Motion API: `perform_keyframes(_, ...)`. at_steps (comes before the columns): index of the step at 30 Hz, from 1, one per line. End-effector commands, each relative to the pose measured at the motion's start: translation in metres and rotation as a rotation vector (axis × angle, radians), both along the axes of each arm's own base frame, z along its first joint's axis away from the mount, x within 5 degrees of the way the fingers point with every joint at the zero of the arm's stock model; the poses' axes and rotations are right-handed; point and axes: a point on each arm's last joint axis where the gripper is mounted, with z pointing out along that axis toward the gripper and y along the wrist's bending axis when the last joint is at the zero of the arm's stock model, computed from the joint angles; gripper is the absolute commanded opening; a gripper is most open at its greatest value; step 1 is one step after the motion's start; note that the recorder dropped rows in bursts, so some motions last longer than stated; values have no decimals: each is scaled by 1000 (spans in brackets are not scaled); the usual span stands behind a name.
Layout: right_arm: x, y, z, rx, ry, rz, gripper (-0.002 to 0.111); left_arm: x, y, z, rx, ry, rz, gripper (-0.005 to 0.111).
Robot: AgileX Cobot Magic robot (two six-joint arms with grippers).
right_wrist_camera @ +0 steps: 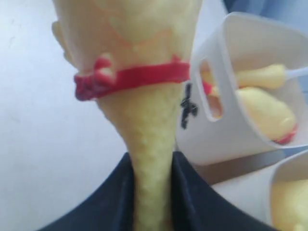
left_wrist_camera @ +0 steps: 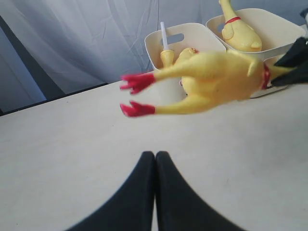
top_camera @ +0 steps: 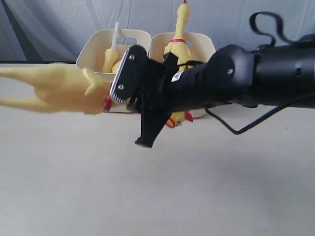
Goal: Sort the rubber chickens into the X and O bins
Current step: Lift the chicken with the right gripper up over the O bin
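Note:
My right gripper (top_camera: 112, 98) reaches across from the right and is shut on the long neck of a yellow rubber chicken (top_camera: 59, 88), just behind its red collar (right_wrist_camera: 130, 77). The chicken hangs level in the air, red feet (left_wrist_camera: 137, 94) pointing away from the bins. The right wrist view shows the neck pinched between the black fingers (right_wrist_camera: 190, 192). Two cream bins stand behind: the left one (top_camera: 91, 49) carries a black X-like mark (right_wrist_camera: 188, 107) and holds a chicken with a white stick (top_camera: 114, 42). In the right bin (top_camera: 204, 44) a chicken (top_camera: 178, 42) stands neck up. My left gripper (left_wrist_camera: 155, 155) is shut and empty, high over the table.
A pale tabletop (top_camera: 157, 187) spreads in front of the bins. A grey-white curtain (top_camera: 59, 19) hangs behind them. A black cable (top_camera: 246, 125) loops under the right arm. A yellow-and-red chicken head (top_camera: 179, 118) shows below that arm.

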Motion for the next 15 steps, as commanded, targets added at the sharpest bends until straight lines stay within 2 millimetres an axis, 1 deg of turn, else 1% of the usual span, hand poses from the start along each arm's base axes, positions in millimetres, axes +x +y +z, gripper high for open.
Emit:
perform_keyframes(1,-2,-17,55,154,-206,-101,-1,0,0,0,-5,-12,-1,0)
perform_keyframes(2,-2,-19,62,176,-240,-120,-1,0,0,0,-5,-12,-1,0)
perform_keyframes(3,0,-26,71,195,-284,-147,-1,0,0,-1,-4,-10,0,0)
perform_keyframes(4,2,-30,73,198,-290,-161,-1,0,0,-1,-4,-10,0,0)
perform_keyframes(5,8,-39,75,196,-294,-190,-1,0,0,-1,-4,-10,0,0)
perform_keyframes(6,12,-44,74,190,-289,-204,-1,0,0,-1,-4,-10,0,0)
perform_keyframes(7,18,-56,78,192,-299,-244,-1,0,0,-1,-4,-8,0,0)
perform_keyframes(8,22,-63,79,193,-307,-268,-1,0,0,-1,-4,-8,0,0)
perform_keyframes(9,27,-77,85,188,-332,-305,-1,0,0,-1,-4,-8,0,0)
perform_keyframes(12,41,-112,93,93,-432,-364,-1,0,0,-1,-2,-8,-1,0)
perform_keyframes(15,53,-144,95,-46,-523,-391,-1,0,0,-1,-2,-8,-1,0)
